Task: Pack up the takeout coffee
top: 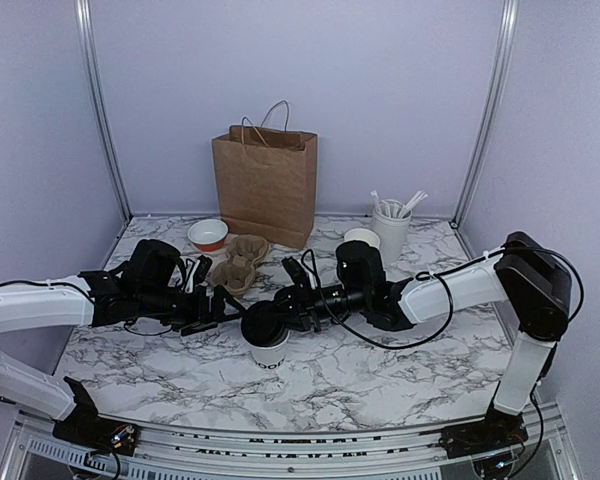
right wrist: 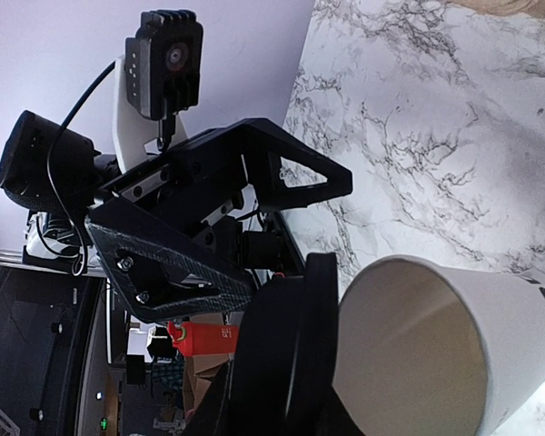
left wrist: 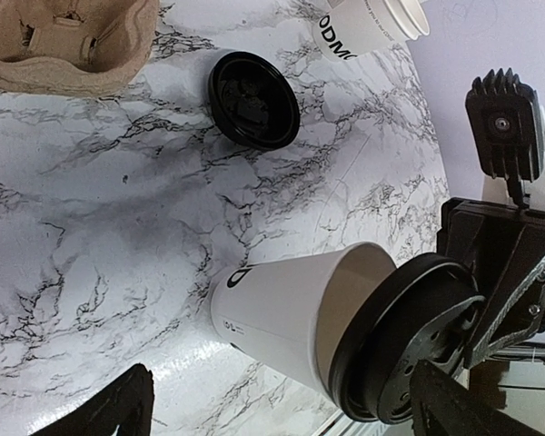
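The white paper cup (top: 269, 352) with dark lettering stands on the marble table near the front centre. It also shows in the left wrist view (left wrist: 282, 313) and, with its mouth open, in the right wrist view (right wrist: 418, 350). My right gripper (top: 282, 306) (right wrist: 282, 391) is shut on a round black lid (top: 264, 322) (left wrist: 409, 341) (right wrist: 300, 345). It holds the lid tilted against the cup's rim, with one side of the mouth left open. My left gripper (top: 215, 318) (left wrist: 286, 404) is open just left of the cup, its fingers spread wide to either side and apart from it.
A second black lid (left wrist: 252, 98) lies on the table, with a second lettered cup (left wrist: 368, 23) beyond it. The brown pulp carrier (top: 242, 260) (left wrist: 64, 41), a red-and-white bowl (top: 208, 234), a brown paper bag (top: 266, 185) and a cup of stirrers (top: 391, 228) stand farther back.
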You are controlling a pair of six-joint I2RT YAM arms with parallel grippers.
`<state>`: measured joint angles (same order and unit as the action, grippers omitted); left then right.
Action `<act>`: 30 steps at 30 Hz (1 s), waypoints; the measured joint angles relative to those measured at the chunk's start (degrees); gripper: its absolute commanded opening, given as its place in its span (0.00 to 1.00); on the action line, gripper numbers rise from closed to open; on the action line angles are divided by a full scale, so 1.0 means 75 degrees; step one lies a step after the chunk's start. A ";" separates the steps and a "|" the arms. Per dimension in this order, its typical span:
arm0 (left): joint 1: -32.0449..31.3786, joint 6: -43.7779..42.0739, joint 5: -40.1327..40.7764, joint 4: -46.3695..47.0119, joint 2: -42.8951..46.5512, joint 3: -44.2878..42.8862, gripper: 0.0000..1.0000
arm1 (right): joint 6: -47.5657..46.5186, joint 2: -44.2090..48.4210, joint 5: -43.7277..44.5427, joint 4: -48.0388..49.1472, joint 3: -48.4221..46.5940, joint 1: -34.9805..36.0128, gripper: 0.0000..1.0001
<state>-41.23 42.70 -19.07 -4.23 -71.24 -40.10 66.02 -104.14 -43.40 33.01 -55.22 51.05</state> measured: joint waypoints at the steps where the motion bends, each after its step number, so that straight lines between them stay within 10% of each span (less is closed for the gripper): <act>1: 0.0000 0.0000 0.0000 0.0000 0.0000 0.0003 0.99 | 0.0003 0.0000 0.0000 0.0003 0.0000 0.0000 0.17; 30: 0.0000 0.0070 -0.0006 0.0012 0.0009 0.0099 0.99 | 0.0175 -0.0219 -0.0006 0.0166 0.0000 0.0000 0.17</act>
<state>-41.23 43.22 -19.11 -4.14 -71.18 -39.35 67.33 -105.78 -43.44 34.26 -55.22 51.05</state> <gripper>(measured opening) 0.992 0.209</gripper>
